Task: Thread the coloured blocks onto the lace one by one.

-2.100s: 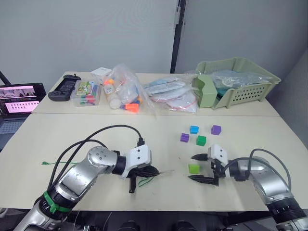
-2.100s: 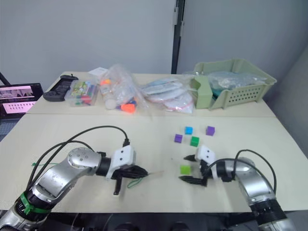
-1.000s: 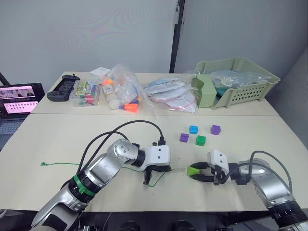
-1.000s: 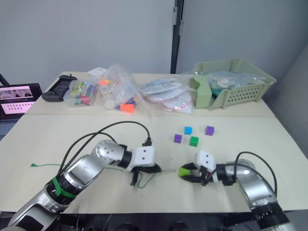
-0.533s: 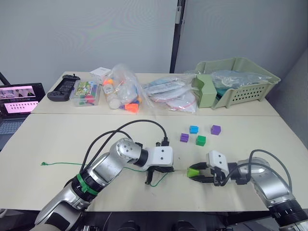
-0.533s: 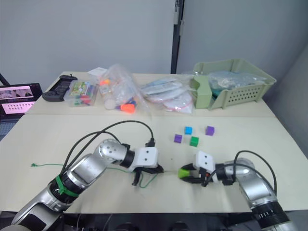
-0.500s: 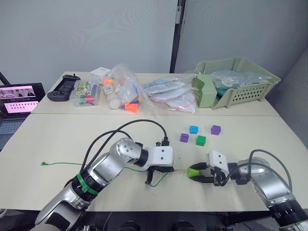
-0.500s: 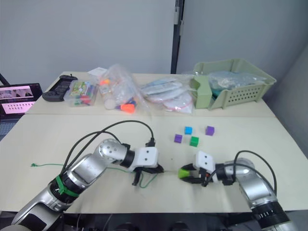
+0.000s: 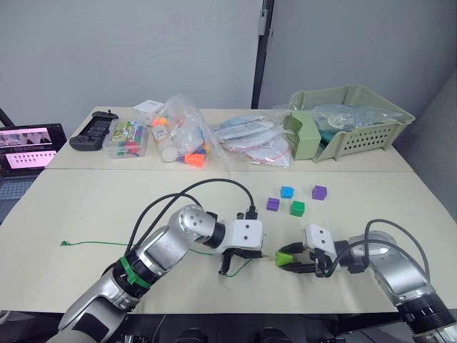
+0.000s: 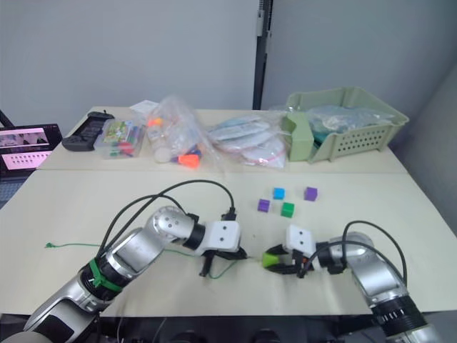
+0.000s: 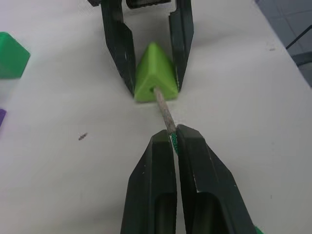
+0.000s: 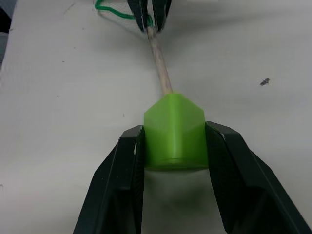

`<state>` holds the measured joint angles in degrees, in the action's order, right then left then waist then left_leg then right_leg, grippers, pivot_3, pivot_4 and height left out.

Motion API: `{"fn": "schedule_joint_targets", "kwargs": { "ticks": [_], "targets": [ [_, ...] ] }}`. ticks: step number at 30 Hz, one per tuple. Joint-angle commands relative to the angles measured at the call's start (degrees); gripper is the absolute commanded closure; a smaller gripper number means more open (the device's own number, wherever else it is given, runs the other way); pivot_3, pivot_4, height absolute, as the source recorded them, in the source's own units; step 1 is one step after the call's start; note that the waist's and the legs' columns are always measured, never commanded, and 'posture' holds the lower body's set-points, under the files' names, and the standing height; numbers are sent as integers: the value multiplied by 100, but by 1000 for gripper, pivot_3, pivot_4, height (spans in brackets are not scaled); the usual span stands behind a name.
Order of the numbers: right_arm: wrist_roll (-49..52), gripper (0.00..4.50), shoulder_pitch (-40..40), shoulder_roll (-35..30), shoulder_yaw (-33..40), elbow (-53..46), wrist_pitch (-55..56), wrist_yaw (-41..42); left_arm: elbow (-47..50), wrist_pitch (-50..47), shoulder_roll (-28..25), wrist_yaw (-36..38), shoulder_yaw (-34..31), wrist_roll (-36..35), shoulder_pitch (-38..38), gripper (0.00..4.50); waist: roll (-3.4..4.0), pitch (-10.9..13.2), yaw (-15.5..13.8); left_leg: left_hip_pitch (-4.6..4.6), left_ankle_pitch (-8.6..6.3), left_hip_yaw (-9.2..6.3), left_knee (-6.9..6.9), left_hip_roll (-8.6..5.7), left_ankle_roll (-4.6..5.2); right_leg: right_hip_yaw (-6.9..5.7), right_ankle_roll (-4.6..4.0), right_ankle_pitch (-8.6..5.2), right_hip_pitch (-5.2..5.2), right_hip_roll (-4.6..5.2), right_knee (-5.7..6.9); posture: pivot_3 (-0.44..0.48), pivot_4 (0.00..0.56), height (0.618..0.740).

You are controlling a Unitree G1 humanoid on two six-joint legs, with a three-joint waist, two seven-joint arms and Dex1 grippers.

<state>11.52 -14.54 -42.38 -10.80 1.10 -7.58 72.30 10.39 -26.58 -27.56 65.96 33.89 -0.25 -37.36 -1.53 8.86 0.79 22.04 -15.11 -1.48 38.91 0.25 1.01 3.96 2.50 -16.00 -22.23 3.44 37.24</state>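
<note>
Left gripper (image 11: 174, 132) pinched tight on thin green lace (image 9: 100, 243) just behind its pale stiff tip (image 11: 164, 108), tip entering small lime green plastic block (image 12: 174, 130). Right gripper (image 12: 174, 141) clamped on that block's two sides.

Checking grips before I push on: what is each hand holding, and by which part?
The left hand pinches the lace just behind its pale stiff tip. The right hand clamps the lime green block by two opposite sides, with the tip entering it.
</note>
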Motion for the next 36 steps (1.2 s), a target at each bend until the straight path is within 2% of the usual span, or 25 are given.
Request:
{"fn": "schedule_joint_targets", "kwargs": {
  "ticks": [1, 5, 11, 18, 20, 22, 24, 32, 36],
  "targets": [
    [-83, 3181, -2, 70, -178, -106, -60, -9, 250, -82, 153, 26, 79, -56, -60, 4500, 0, 0, 1, 0, 0, 0, 0, 0, 0, 0, 0, 0, 0, 0, 0, 0, 150, 740],
    [-93, 3181, -11, 100, -186, -127, -97, -28, 286, -226, 305, -49, 81, -65, -77, 4500, 0, 0, -3, 1, 0, 0, 1, -1, 0, 0, 0, 0, 1, 1, 0, 0, 150, 740],
    [-153, 3181, -22, 161, -227, -185, -224, -115, 413, -446, 870, -158, 171, -329, 10, 4500, 0, 0, -8, 1, 0, 0, 4, -2, 0, 1, 0, 0, 2, 2, 0, 0, 150, 740],
    [-235, 3194, -86, 271, -293, -274, -413, -183, -209, -381, 1520, -181, 360, -407, 316, 4500, -8, -8, 24, -19, 0, 1, 1, 7, 0, 1, -1, 1, 13, -8, 1, 0, 150, 740],
    [-256, 3211, -106, 298, -292, -286, -448, -196, -453, -226, 1516, -171, 362, -317, 458, 4500, -11, -11, 3, -42, 0, 0, 0, 7, 0, 0, -1, 1, 37, -8, -1, 0, 150, 740],
    [-282, 3212, -107, 308, -274, -297, -469, -206, -605, 26, 1393, -156, 282, -186, 521, 4500, -14, -11, 4, -96, 0, -2, -4, 9, 0, -3, 0, 0, 103, -7, -24, 0, 150, 740],
    [-324, 3214, -92, 299, -256, -306, -483, -213, -623, 93, 1321, -99, 67, -281, 533, 4500, -14, -11, 3, -104, 0, -1, -4, 16, -1, -2, 2, -2, 119, -5, -38, 0, 150, 740],
    [-627, 3235, -65, 204, -453, -354, -671, -244, -642, 346, 889, 96, -582, -576, 525, 1915, -13, -11, 40, -97, 0, 2, -4, 28, -1, 0, 1, -1, 106, -7, -27, 0, 150, 740],
    [-623, 3235, -93, 211, -555, -454, -849, -277, -601, 431, 456, 251, -759, -691, 567, 1898, -13, -11, 75, -97, 0, 3, -5, 36, -1, 0, 0, -1, 103, -12, -25, 0, 150, 740]
  ]
}}
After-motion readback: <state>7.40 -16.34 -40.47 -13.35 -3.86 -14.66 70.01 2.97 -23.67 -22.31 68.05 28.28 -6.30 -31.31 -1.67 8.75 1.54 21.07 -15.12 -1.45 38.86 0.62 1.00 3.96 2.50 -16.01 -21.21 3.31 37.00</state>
